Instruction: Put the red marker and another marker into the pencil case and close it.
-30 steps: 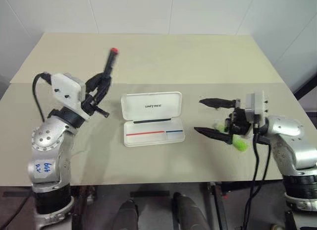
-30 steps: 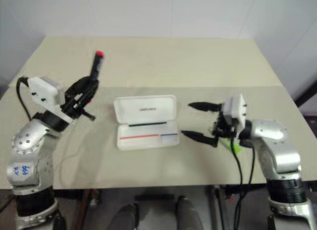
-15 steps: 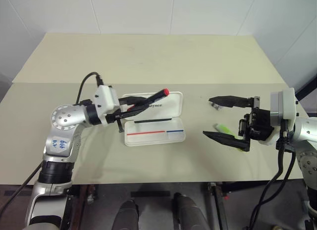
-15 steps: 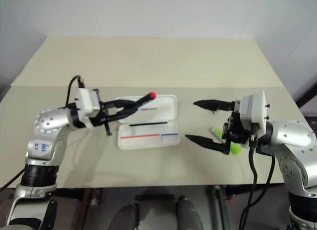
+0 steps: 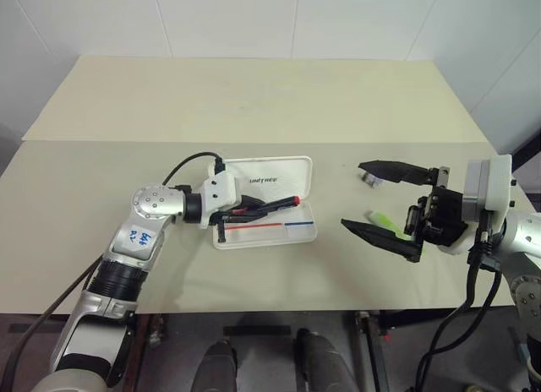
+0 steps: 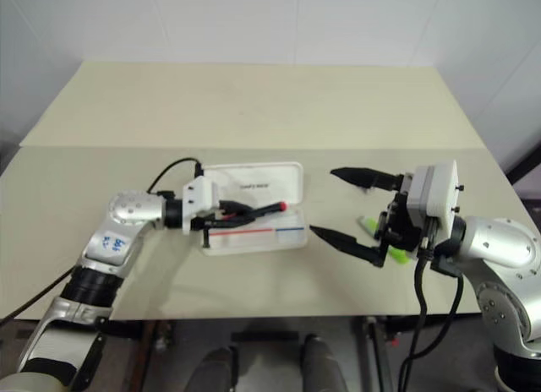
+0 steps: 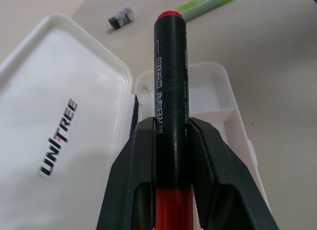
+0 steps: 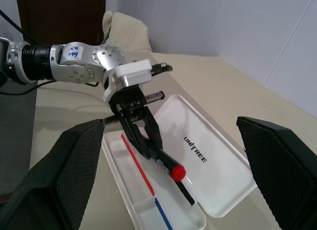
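Observation:
The white pencil case [image 5: 287, 168] lies open in the middle of the table, its lid flat behind the tray [image 5: 300, 233]. My left gripper [image 5: 258, 210] is shut on the red marker [image 5: 277, 204] and holds it almost level over the tray near the hinge, red end to the right. The marker's black barrel [image 7: 171, 81] sits between the fingers [image 7: 133, 160]. The lime-green marker [image 5: 382, 219] lies on the table to the right of the case. Over it hangs my right gripper [image 5: 353, 194], open wide and empty, its tips toward the case.
A small dark grey object [image 5: 369, 178] lies on the table behind the green marker, under the right gripper's far finger. The table's front edge [image 5: 254, 312] runs close below the case. A seam [image 5: 101, 142] crosses the tabletop behind it.
My left arm swung down and to the right, carrying the red marker from upright beside the case to almost level over the tray. The right gripper drew back slightly, still open above the green marker.

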Controlling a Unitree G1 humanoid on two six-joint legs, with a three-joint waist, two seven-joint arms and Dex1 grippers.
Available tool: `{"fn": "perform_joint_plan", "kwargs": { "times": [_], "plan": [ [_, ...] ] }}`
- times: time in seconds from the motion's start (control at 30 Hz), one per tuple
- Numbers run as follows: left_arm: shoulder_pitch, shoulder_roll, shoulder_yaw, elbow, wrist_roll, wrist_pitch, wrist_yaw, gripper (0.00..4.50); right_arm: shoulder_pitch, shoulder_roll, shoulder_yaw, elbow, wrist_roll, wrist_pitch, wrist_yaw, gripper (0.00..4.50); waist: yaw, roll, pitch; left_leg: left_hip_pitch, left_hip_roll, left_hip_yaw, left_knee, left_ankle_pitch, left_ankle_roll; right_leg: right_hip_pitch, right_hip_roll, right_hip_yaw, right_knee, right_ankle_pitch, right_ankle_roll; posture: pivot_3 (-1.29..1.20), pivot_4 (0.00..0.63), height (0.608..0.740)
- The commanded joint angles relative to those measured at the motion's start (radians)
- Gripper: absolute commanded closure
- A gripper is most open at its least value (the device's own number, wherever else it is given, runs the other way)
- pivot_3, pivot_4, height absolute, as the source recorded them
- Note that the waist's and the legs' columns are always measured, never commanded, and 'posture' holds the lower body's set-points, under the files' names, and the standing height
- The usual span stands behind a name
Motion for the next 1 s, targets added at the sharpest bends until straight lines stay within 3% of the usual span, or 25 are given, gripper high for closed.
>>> {"fn": "perform_joint_plan", "kwargs": {
  "times": [0.03, 0.37, 0.63, 0.77, 0.87, 0.93, 1.0],
  "plan": [
    [-0.034, 0.002, -0.005, 0.016, 0.014, -0.004, -0.004, 4.00, 0.004, 0.008, -0.006, -0.038, 0.022, -0.001, -0.024, 0.00, 0.000, 0.000, 0.000, 0.000, 0.000, 0.000, 0.000, 0.000, 0.000, 0.000, 0.000, 0.000, 0.000, 0.000, 0.000, 0.00, 0.150, 0.740],
    [-0.093, -0.003, -0.030, 0.117, 0.044, -0.035, -0.045, 4.00, 0.008, 0.025, 0.008, -0.056, 0.021, -0.005, -0.058, 0.00, 0.001, 0.000, 0.000, 0.000, 0.000, 0.000, -0.001, 0.000, 0.000, 0.000, 0.000, 0.000, 0.000, 0.000, 0.000, 0.00, 0.150, 0.740],
    [-0.135, -0.027, -0.044, 0.186, 0.068, -0.088, -0.058, 1.38, 0.016, 0.030, 0.009, -0.061, 0.019, -0.007, -0.070, 0.00, 0.001, 0.000, 0.000, 0.000, 0.000, 0.000, 0.000, 0.000, 0.000, 0.000, 0.000, 0.000, 0.000, 0.000, 0.000, 0.00, 0.150, 0.740],
    [-0.136, -0.041, -0.034, 0.168, 0.047, -0.075, -0.065, 1.38, 0.022, 0.034, 0.008, -0.057, 0.017, -0.011, -0.075, 0.00, 0.001, 0.000, 0.000, 0.000, 0.000, 0.000, 0.000, 0.000, 0.000, 0.000, 0.000, 0.000, 0.000, 0.000, 0.000, 0.00, 0.150, 0.740],
    [-0.133, -0.037, -0.015, 0.122, 0.009, -0.031, -0.089, 0.78, 0.024, 0.045, 0.007, -0.045, 0.016, -0.012, -0.085, 0.00, 0.001, 0.000, 0.000, 0.000, 0.000, 0.000, 0.000, 0.000, 0.000, 0.000, 0.000, 0.000, 0.000, 0.000, 0.000, 0.00, 0.150, 0.740],
    [-0.128, -0.030, 0.014, 0.078, -0.038, 0.023, -0.100, 0.13, 0.040, 0.061, -0.009, -0.011, 0.013, -0.012, -0.102, 0.00, 0.001, 0.000, 0.000, 0.000, 0.000, 0.000, 0.000, 0.000, 0.000, 0.000, 0.000, 0.000, 0.001, 0.000, 0.000, 0.00, 0.150, 0.740],
    [-0.112, 0.002, 0.064, -0.003, -0.113, 0.109, -0.122, 0.03, 0.095, 0.069, -0.047, 0.069, -0.026, -0.022, -0.115, 0.00, 0.001, 0.000, 0.000, 0.000, 0.000, 0.000, 0.000, 0.000, 0.000, 0.000, 0.000, 0.000, 0.001, 0.000, 0.000, 0.00, 0.150, 0.740]
  ]
}}
